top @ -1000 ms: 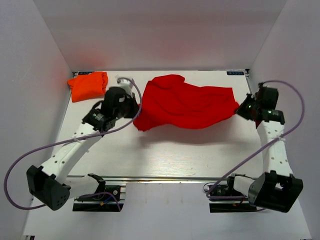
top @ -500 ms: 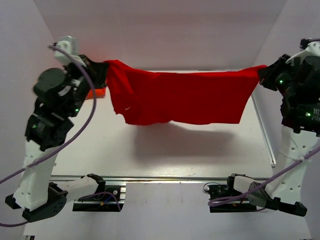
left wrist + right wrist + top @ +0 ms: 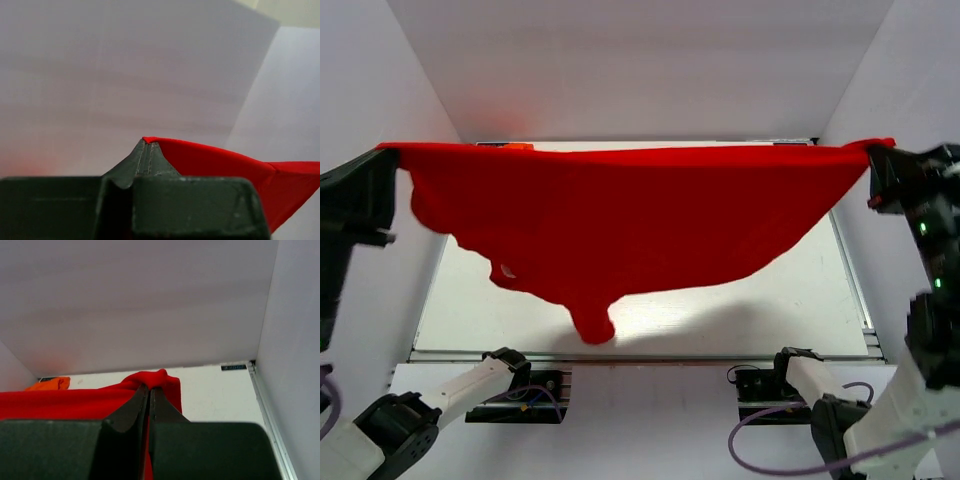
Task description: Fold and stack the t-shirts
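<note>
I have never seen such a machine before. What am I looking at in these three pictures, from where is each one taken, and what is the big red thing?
You see two robot arms fixed at the near edge of a white table. The wide picture comes from a camera above and behind them. Each of the other two comes from a small camera on one wrist, looking along that arm's own tool. The left tool and the right tool are both shut. Each pinches one end of a red t-shirt, which hangs stretched between them, lifted above the table. A second, orange t-shirt lies at the far left of the table. In the wide picture the red one hides most of it.
</note>
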